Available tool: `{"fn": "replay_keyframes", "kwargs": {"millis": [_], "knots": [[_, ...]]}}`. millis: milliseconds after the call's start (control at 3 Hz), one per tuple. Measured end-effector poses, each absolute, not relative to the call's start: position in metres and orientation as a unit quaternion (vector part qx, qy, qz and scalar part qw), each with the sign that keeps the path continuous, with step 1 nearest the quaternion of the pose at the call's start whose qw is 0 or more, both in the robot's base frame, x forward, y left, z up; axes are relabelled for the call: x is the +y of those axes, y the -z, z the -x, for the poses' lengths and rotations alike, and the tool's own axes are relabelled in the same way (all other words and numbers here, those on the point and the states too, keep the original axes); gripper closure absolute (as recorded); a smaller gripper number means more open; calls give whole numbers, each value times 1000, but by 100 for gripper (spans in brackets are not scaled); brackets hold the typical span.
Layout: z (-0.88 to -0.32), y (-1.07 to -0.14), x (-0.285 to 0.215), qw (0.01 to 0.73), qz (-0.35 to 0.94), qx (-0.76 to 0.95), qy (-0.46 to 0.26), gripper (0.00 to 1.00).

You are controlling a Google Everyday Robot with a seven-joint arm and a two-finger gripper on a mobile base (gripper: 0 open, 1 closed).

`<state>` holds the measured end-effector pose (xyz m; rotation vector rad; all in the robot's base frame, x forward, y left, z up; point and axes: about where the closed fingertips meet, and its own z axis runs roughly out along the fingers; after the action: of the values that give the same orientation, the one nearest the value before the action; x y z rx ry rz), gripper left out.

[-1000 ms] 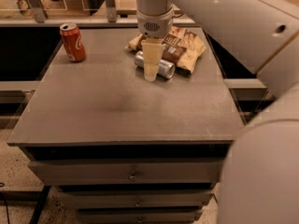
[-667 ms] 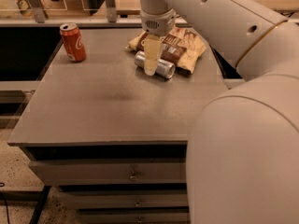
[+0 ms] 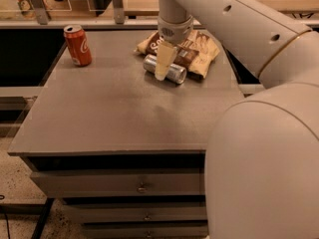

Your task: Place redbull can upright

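Observation:
The redbull can, slim and silver, lies on its side at the back middle of the grey table, right in front of the snack bags. My gripper comes straight down from above and hovers above the middle of the can, covering part of it. The can's two ends show left and right of the gripper. My arm runs from the gripper up and to the right, and fills the right side of the view.
A red cola can stands upright at the back left of the table. Brown and cream snack bags lie behind and to the right of the redbull can. Drawers are under the table top. A rail runs behind the table.
My arm's big lower segment has swung further into the right foreground. The gripper has moved lower above the lying can, and the can has not moved.

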<state>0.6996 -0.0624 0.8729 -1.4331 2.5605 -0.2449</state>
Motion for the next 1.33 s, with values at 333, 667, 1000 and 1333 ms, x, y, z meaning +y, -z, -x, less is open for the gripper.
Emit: {"fn": "replay_keyframes", "kwargs": {"millis": [333,667,1000,1333], "knots": [[-701,-865,-53,102,486,865,77,18],[-701,-856,-45,98,488,865,68,39],[-704,-847,-39,94,491,864,62,34],[-705,-847,-39,94,491,864,62,34]]}}
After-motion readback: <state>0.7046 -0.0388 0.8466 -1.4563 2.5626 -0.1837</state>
